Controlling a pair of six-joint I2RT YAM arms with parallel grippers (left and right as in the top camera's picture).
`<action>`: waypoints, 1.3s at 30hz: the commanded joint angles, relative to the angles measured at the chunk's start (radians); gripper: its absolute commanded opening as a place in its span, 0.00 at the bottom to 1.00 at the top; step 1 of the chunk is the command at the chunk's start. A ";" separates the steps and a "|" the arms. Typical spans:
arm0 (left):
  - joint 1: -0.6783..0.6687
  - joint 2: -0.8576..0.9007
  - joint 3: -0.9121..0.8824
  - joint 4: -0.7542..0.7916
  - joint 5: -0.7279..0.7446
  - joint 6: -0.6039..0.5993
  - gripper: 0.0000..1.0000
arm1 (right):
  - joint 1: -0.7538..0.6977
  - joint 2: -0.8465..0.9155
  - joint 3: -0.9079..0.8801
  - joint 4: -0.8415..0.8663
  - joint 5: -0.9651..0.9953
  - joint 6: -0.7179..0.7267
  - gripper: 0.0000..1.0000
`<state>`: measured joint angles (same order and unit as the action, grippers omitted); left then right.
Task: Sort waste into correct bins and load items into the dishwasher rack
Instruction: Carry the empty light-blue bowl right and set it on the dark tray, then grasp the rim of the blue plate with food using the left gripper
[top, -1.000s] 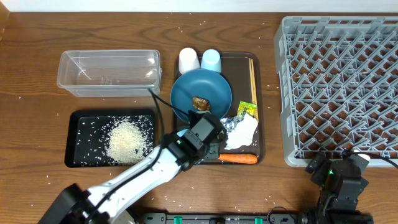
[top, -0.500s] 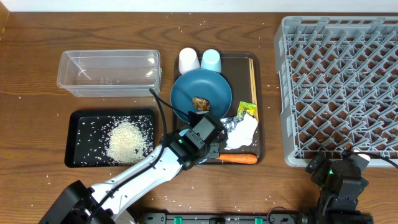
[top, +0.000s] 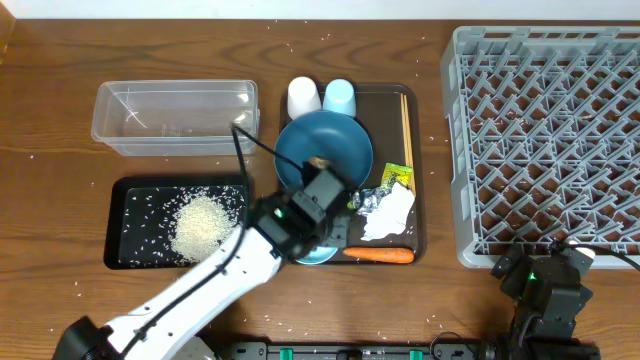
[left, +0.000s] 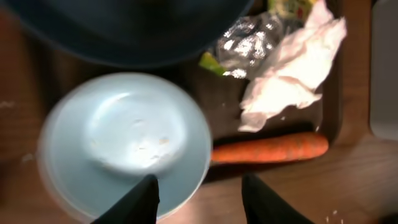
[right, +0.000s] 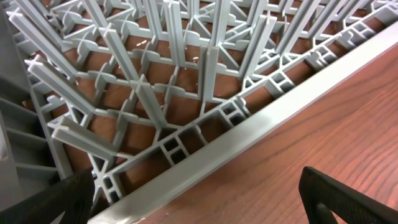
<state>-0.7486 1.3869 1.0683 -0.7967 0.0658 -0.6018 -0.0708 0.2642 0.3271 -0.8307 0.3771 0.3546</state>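
Left gripper (left: 199, 182) has shifted left, jaws spread astride the light-blue bowl (left: 124, 137) rim; right gripper (right: 199, 190) also spread

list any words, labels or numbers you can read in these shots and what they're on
No text can be read in any view.
small green-yellow packet: carries print, but it is too small in the overhead view and too blurred in the left wrist view to read.
Nothing else shows any lettering that can be made out.
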 joint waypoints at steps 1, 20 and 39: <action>0.066 0.053 0.146 -0.108 0.113 0.142 0.45 | -0.006 -0.001 0.011 0.000 0.011 -0.011 0.99; 0.103 0.397 0.332 0.139 0.027 0.291 0.56 | -0.006 -0.001 0.011 0.000 0.011 -0.012 0.99; 0.032 0.578 0.332 0.275 -0.057 0.291 0.54 | -0.006 -0.001 0.011 0.000 0.011 -0.011 0.99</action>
<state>-0.6853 1.9461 1.3865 -0.5278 0.0818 -0.3313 -0.0708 0.2646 0.3271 -0.8307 0.3782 0.3546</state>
